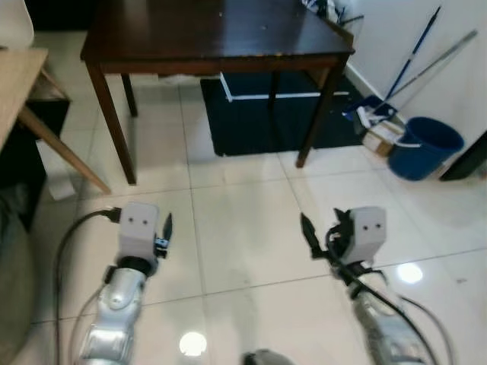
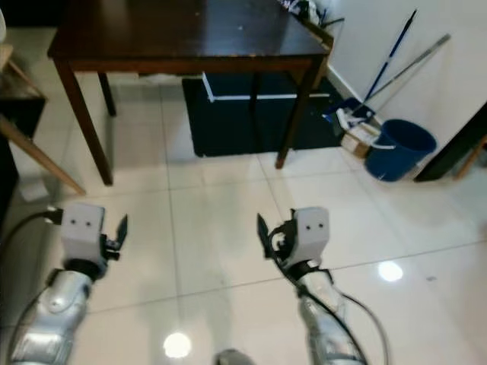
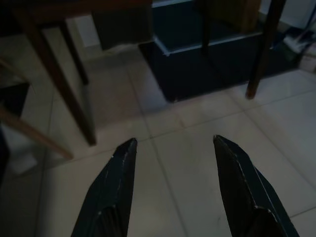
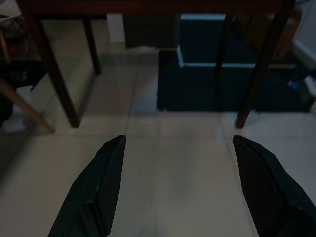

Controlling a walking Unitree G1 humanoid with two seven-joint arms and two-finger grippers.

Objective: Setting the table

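Note:
A dark wooden table stands ahead of me on the white tiled floor, its top mostly bare, with some small dark items at its far right corner. My left gripper hovers low over the tiles in front of the table's left leg. It is open and holds nothing, as the left wrist view shows. My right gripper hangs level with it in front of the table's right leg, also open and with nothing between its fingers.
A dark blue mat with a white strip across it sits under the table. A blue bucket, mop handles and a small carton stand by the right wall. A light wooden furniture piece is at the left.

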